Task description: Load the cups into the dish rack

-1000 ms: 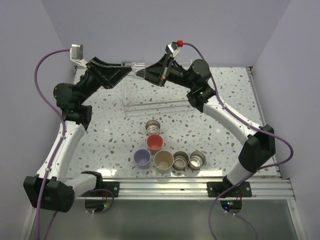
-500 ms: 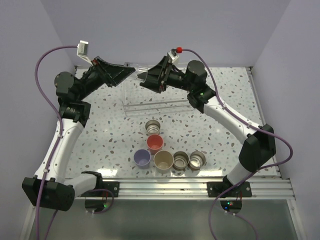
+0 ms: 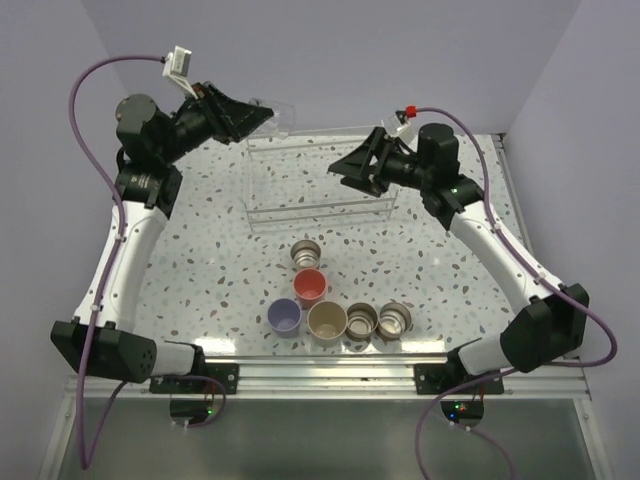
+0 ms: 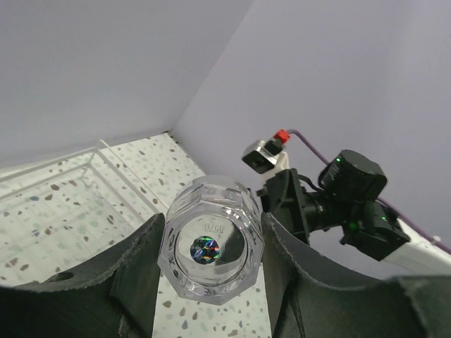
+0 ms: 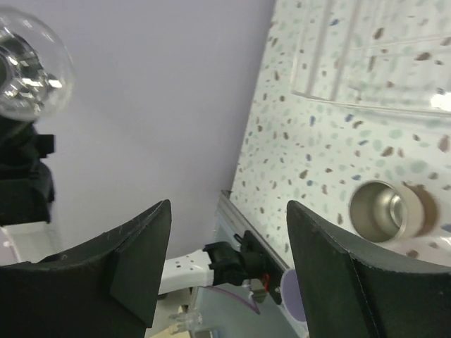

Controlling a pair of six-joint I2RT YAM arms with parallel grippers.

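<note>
The right fingers (image 3: 348, 172) have let go and drawn back toward the right edge, and are now apart and empty. The left fingers (image 3: 255, 118) stay clamped on the clear cup (image 4: 211, 243), raised near the far-left corner of the rack (image 3: 318, 212). Six other cups (image 3: 327, 320) stand by the near edge of the surface (image 3: 220, 260).

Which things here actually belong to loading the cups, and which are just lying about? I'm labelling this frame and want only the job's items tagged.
Belongs to the job:
- dish rack
- clear cup, held in the left gripper
- coral-red cup
- lavender cup
- beige cup
- steel cups

Just there:
- speckled table
- metal rail
</note>
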